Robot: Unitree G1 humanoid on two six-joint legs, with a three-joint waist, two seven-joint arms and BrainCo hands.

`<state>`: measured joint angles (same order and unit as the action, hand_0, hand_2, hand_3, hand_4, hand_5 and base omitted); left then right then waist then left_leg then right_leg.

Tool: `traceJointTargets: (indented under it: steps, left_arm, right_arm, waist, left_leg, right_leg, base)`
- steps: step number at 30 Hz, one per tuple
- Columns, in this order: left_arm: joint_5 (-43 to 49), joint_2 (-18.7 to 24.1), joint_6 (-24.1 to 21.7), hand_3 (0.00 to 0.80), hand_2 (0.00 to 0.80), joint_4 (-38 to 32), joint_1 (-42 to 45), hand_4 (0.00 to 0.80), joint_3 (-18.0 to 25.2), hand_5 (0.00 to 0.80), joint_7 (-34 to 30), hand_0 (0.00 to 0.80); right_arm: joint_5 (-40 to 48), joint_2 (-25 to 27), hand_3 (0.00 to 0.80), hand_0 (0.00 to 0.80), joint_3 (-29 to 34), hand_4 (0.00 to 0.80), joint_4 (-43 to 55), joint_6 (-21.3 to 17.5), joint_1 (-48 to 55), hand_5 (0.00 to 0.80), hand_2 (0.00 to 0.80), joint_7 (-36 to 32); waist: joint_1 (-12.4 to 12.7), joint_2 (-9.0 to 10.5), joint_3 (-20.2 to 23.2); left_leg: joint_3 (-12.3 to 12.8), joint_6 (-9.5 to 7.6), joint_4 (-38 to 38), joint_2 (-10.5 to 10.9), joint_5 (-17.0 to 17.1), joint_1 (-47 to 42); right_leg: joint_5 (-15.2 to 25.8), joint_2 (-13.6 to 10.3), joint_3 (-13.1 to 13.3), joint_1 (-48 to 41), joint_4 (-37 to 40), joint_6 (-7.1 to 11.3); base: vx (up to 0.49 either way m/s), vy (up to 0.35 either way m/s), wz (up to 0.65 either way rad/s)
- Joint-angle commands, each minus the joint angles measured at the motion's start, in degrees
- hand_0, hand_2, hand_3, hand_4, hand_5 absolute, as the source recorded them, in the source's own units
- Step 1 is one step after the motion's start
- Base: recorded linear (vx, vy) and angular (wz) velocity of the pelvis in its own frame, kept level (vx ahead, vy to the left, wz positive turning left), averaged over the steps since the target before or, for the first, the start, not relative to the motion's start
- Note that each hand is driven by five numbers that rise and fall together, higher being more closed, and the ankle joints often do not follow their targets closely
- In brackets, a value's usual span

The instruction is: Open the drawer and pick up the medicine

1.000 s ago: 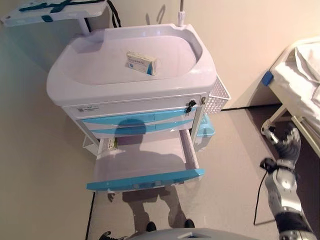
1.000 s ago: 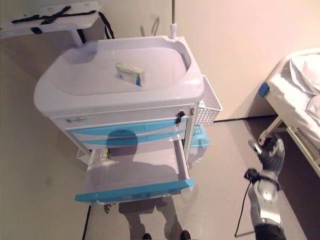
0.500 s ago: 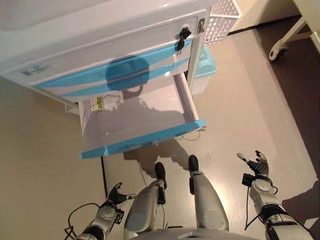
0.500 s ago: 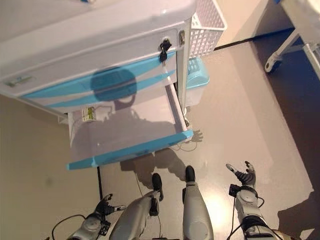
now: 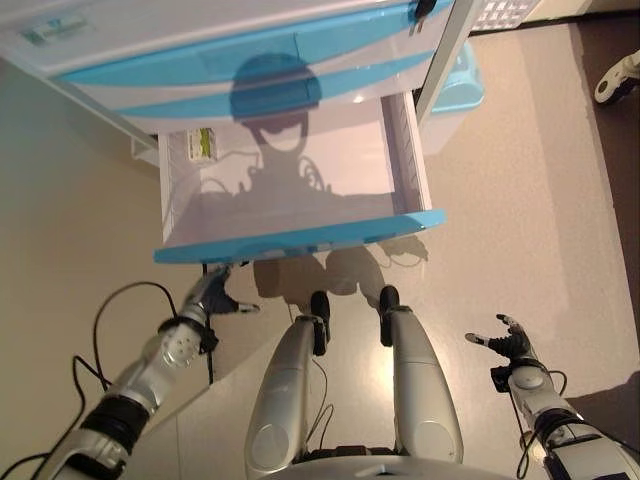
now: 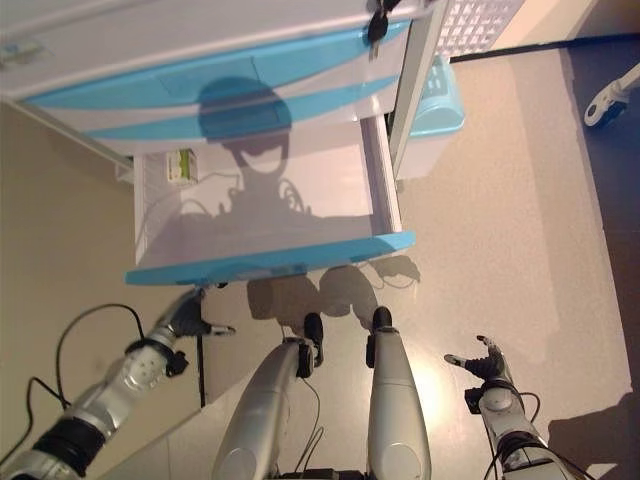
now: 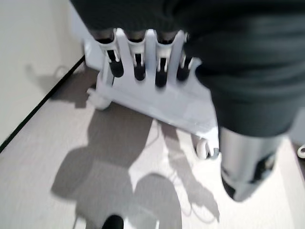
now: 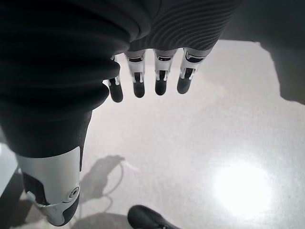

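Note:
The cart's lowest drawer point(image 5: 300, 241) is pulled out, with a blue front and a pale inside. A small medicine box point(image 5: 203, 145) with a green and white label lies in its back left corner; it also shows in the right eye view point(image 6: 181, 165). My left hand point(image 5: 210, 298) is open, low, just below the left end of the drawer front, holding nothing. Its wrist view shows straight fingers point(image 7: 138, 67) pointing at the cart's base. My right hand point(image 5: 505, 340) is open and empty, low at the right, over bare floor, far from the drawer.
Two shut blue-fronted drawers point(image 5: 250, 70) sit above the open one. A light blue bin point(image 5: 455, 90) and a white wire basket point(image 6: 470, 20) are at the cart's right side. A bed caster point(image 5: 615, 80) shows at far right. A wall stands left of the cart.
The camera has tilted down further, so the cart sits higher in the picture. My left hand has moved to just under the drawer front. My right hand has moved down low at the right.

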<state>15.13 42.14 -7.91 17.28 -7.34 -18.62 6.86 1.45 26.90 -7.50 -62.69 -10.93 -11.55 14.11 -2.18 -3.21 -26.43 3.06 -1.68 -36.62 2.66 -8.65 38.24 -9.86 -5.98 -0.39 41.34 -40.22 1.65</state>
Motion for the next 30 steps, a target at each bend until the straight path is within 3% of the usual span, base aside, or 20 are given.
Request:
traceJointTargets:
  steps: [1, 3, 4, 6, 7, 8, 12, 21, 30]
  left_arm:
    - [2.2, 2.5, 0.8, 0.0, 0.0, -2.0, 1.6, 0.0, 3.9, 0.0, -0.2, 0.0]
    - [2.3, 4.5, 1.5, 0.0, 0.0, -1.8, -2.3, 0.0, 4.7, 0.0, 0.3, 0.0]
    - [2.3, 4.5, 1.5, 0.0, 0.0, -1.8, -2.5, 0.0, 4.7, 0.0, 0.3, 0.0]
    - [3.1, 6.3, 1.9, 0.0, 0.0, -1.1, -5.6, 0.0, 4.2, 0.0, 0.7, 0.0]
    - [4.0, 8.6, 2.5, 0.0, 0.0, -1.5, -8.6, 0.0, 3.8, 0.0, 0.6, 0.0]
    - [3.8, 9.5, 2.9, 0.0, 0.0, -0.3, -11.0, 0.0, 4.0, 0.0, 1.3, 0.0]
    - [2.8, 11.2, 3.3, 0.0, 0.0, 0.6, -16.5, 0.0, 3.2, 0.0, 2.2, 0.0]
    - [-3.8, 10.7, 3.6, 0.0, 0.0, 10.8, -31.8, 0.0, -0.4, 0.0, 6.8, 0.0]
    - [-10.7, 10.6, 3.1, 0.0, 0.0, 18.4, -41.1, 0.0, -0.1, 0.0, 12.4, 0.0]
  right_arm:
    - [-2.1, 0.2, 0.0, 0.0, -1.5, 0.0, -0.5, 1.3, 4.8, 0.0, 0.0, -1.7]
    - [-3.3, 0.1, 0.0, 0.0, -2.0, 0.0, -1.8, 2.1, 5.5, 0.0, 0.0, -2.6]
    - [-3.3, 0.0, 0.0, 0.0, -2.0, 0.0, -1.8, 2.0, 5.4, 0.0, 0.0, -2.6]
    - [-4.1, 0.1, 0.0, 0.0, -2.5, 0.0, -3.1, 2.4, 5.7, 0.0, 0.0, -2.9]
    - [-4.4, 0.5, 0.0, 0.0, -2.3, 0.0, -3.2, 2.7, 6.0, 0.0, 0.0, -3.2]
    - [-4.8, 0.7, 0.0, 0.0, -2.4, 0.0, -3.8, 2.9, 6.7, 0.0, 0.0, -3.2]
    - [-4.9, 0.7, 0.0, 0.0, -2.3, 0.0, -5.4, 3.2, 7.2, 0.0, 0.0, -3.8]
    - [-1.8, 0.2, 0.0, 0.0, -4.2, 0.0, -5.1, 2.5, 5.3, 0.0, 0.0, -4.3]
    - [0.3, -1.3, 0.0, 0.0, -5.9, 0.0, -4.4, 1.6, 4.0, 0.0, 0.0, -3.8]
  waist:
    - [0.1, 1.89, 4.3]
    - [-0.2, 2.16, 4.4]
    - [-0.1, 2.24, 4.3]
    - [-0.3, 2.21, 4.4]
    - [-0.4, 2.35, 4.2]
    - [-0.6, 2.3, 4.2]
    - [-0.8, 2.32, 4.1]
    - [-1.7, 2.8, 4.4]
    - [-2.4, 3.57, 5.2]
  left_leg:
    - [1.5, -2.41, -0.2, 1.9, -1.3, 0.9]
    - [1.1, -2.18, -1.9, 1.5, -3.4, 1.8]
    - [1.5, -2.51, -1.5, 1.4, -1.7, 2.5]
    - [1.1, -2.16, -2.1, 1.3, -3.3, 2.6]
    - [1.5, -2.49, -1.5, 1.1, -1.4, 3.6]
    - [0.9, -2.12, -1.8, 1.1, -3.0, 3.4]
    - [0.6, -2.07, -1.3, 1.1, -2.4, 4.2]
    - [1.2, -2.06, -0.9, 0.5, -1.5, 6.8]
    - [1.7, -2.09, 0.4, 0.0, -0.9, 7.8]
  right_leg:
    - [2.9, 0.5, -0.8, -1.3, 2.2, -0.48]
    - [1.0, 1.2, -0.6, -0.3, 0.7, -0.45]
    - [2.6, 1.0, -0.9, 0.3, 1.3, -0.83]
    - [0.9, 1.3, -0.7, 0.4, 0.5, -0.53]
    - [2.6, 1.2, -1.2, 1.3, 1.2, -0.92]
    - [1.0, 1.4, -0.9, 1.1, 0.8, -0.62]
    - [1.2, 1.5, -1.3, 1.9, 1.2, -0.72]
    - [2.2, 2.2, -0.6, 4.7, 1.8, -0.86]
    - [3.6, 2.8, 0.1, 6.0, 3.7, -0.59]
  base:
    - [-0.037, -0.018, -0.07]
    - [0.003, -0.028, -0.07]
    - [-0.036, -0.023, -0.06]
    - [-0.026, -0.029, -0.05]
    - [0.054, -0.058, -0.06]
    - [-0.036, -0.058, -0.04]
    - [0.013, -0.018, 0.0]
    - [-0.014, -0.014, 0.0]
    - [0.001, -0.004, -0.08]
